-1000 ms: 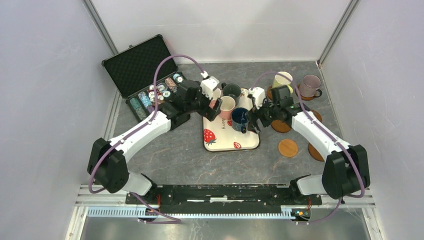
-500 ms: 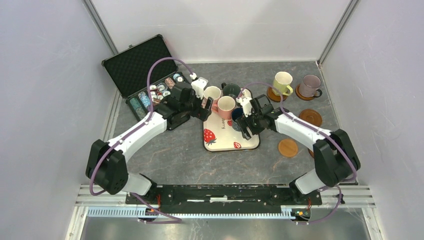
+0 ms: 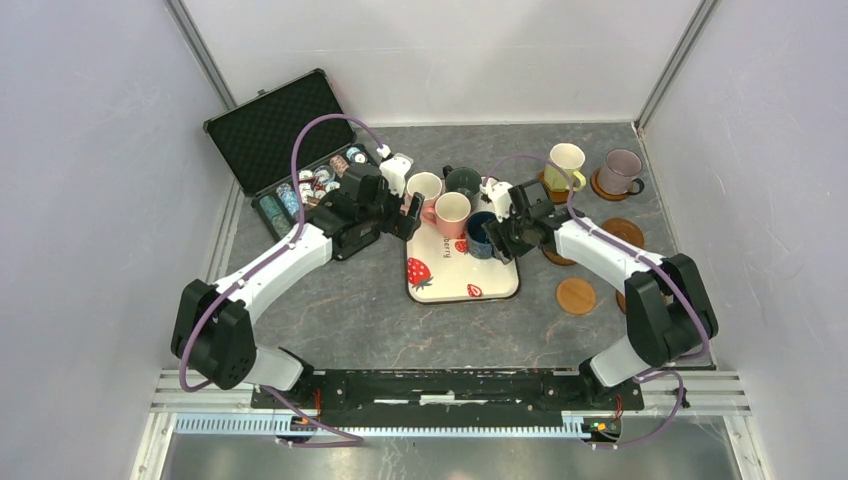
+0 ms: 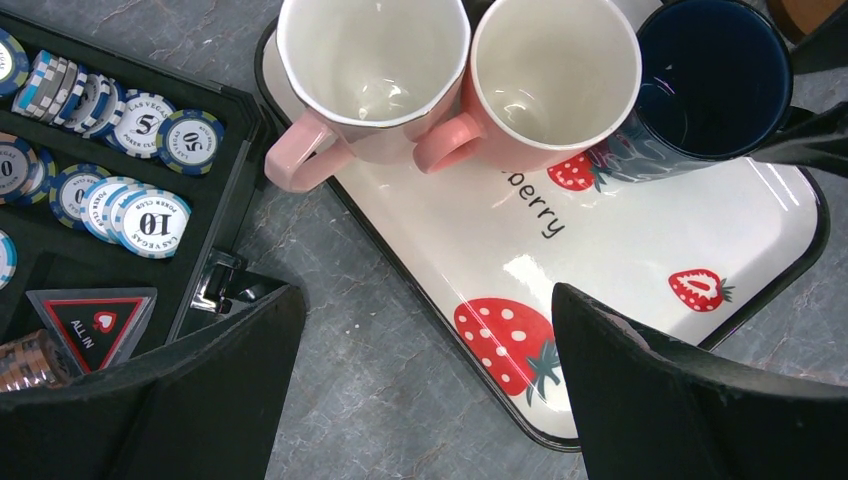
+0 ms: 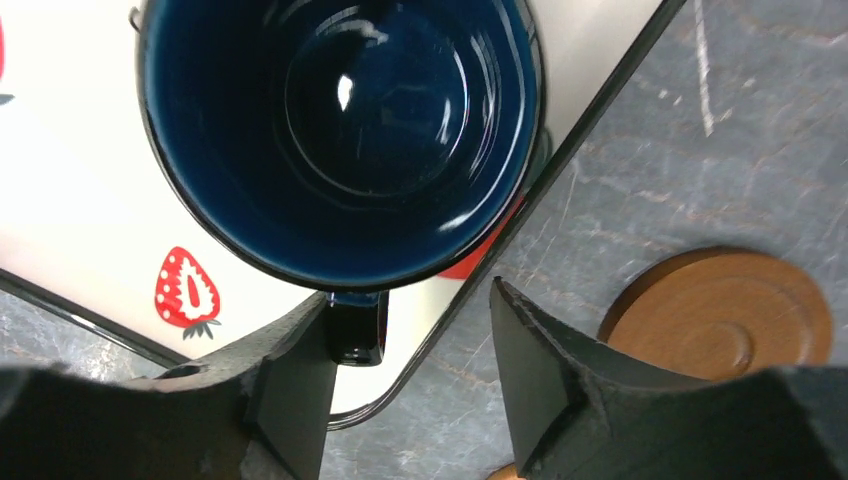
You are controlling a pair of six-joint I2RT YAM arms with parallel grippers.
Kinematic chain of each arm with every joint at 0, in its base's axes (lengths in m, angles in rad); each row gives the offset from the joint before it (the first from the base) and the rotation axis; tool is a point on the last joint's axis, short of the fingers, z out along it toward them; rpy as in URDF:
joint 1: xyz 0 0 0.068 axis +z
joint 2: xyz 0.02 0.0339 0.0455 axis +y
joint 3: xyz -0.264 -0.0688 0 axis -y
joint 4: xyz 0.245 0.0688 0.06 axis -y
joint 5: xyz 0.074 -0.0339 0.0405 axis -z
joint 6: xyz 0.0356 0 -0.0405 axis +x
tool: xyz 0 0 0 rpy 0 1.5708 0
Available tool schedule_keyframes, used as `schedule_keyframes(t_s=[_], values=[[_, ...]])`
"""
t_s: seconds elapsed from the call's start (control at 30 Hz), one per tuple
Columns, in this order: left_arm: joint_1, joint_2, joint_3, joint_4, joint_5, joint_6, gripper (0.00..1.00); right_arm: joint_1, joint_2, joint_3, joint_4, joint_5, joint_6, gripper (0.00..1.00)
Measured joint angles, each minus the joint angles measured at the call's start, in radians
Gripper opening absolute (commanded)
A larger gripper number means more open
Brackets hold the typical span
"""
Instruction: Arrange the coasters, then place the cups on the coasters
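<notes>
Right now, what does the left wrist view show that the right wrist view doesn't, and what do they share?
Left wrist only: two pink mugs and the poker chip case. Right wrist only: the navy mug's handle, between the open right gripper's fingers. Both: the navy mug on the strawberry tray, and brown coaster wood, just a sliver in the left wrist view.

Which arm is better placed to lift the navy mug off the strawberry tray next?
Right. The right hand sits at the navy mug, its handle between the jaws, and a bare coaster lies just beside the tray. The left hand hangs open nearer the pink mugs.
</notes>
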Motion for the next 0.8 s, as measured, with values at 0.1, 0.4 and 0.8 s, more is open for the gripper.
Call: schedule_keyframes(t_s=[0.1,0.4,0.8], values=[[0.000,0.000,0.000,0.001,0.002,0.000,1.00,-0.010,0.009,0.040,0.003,-0.031,-0.032,0.64],[0.005,0.000,0.000,0.001,0.006,0.000,1.00,-0.011,0.090,0.084,0.014,-0.111,-0.093,0.54],[0.010,0.016,0.005,0.001,0.017,0.000,1.00,-0.040,0.098,0.085,0.019,-0.126,-0.135,0.00]])
